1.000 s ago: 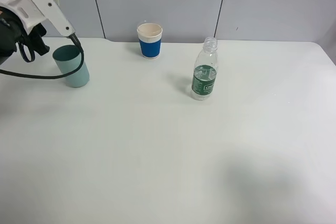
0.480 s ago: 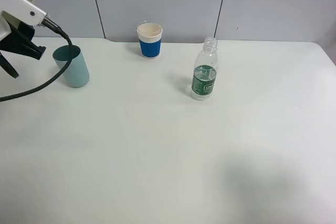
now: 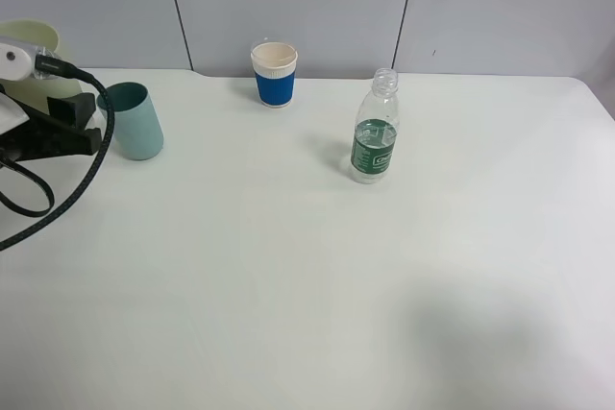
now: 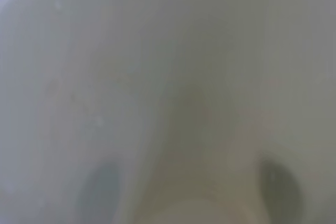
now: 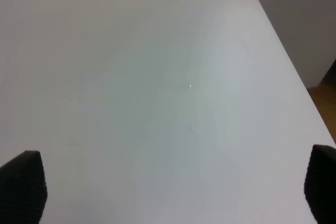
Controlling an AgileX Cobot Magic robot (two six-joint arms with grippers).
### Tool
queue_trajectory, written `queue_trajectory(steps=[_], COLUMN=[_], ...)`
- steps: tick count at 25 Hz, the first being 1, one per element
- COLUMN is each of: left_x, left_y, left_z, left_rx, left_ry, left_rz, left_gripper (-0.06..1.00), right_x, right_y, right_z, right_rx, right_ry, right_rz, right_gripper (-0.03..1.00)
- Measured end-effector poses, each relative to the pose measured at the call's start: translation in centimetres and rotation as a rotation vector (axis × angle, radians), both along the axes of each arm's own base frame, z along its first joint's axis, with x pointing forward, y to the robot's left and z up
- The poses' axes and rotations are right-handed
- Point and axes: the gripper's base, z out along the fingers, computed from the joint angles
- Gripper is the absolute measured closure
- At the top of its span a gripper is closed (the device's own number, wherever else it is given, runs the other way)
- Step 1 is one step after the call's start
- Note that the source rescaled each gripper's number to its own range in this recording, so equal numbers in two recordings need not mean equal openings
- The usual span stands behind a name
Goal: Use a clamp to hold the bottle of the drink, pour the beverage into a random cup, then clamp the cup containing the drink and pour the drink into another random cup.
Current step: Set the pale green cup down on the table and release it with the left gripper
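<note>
One pincer (image 3: pixel 29 74) grips the yellow-green cup (image 3: pixel 34 45) beside the teal cup (image 3: pixel 133 120)

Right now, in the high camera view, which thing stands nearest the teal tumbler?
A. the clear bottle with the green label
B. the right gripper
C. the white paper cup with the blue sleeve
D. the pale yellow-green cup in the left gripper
D: the pale yellow-green cup, held by the left gripper, sits right beside the teal tumbler, while the paper cup and bottle stand well off.
</note>
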Motion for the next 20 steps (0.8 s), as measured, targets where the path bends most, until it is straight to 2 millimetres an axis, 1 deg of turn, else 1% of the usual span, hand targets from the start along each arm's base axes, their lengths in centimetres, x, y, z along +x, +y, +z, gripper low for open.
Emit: queue_trajectory(steps=[2, 5, 9, 16, 20], left_x=[-0.4, -1.1, -1.8, -1.9, -1.6], left_y=[-0.5, -1.1, -1.6, -2.9, -3.7], left_z=[-0.4, -1.0, -1.8, -3.7, -4.9], left_rx=[-0.037, -0.046, -0.009, 0.098, 0.107], left_ry=[0.012, 0.033, 0.060, 0.113, 0.101], left_rz=[-0.056, -0.142, -0.225, -0.395, -0.479], left_gripper=[0.92, 0.92, 0.92, 0.92, 0.92], right_x=[0.0, 0.0, 0.0, 0.0, 0.0], right_y=[0.0, 0.0, 0.0, 0.0, 0.0], right_z=[0.0, 0.0, 0.0, 0.0, 0.0], right_rx=[0.000, 0.000, 0.000, 0.000, 0.000], right_ry=[0.000, 0.000, 0.000, 0.000, 0.000], right_rz=[0.000, 0.000, 0.000, 0.000, 0.000], right_gripper=[-0.03, -0.03, -0.03, -0.03, -0.03])
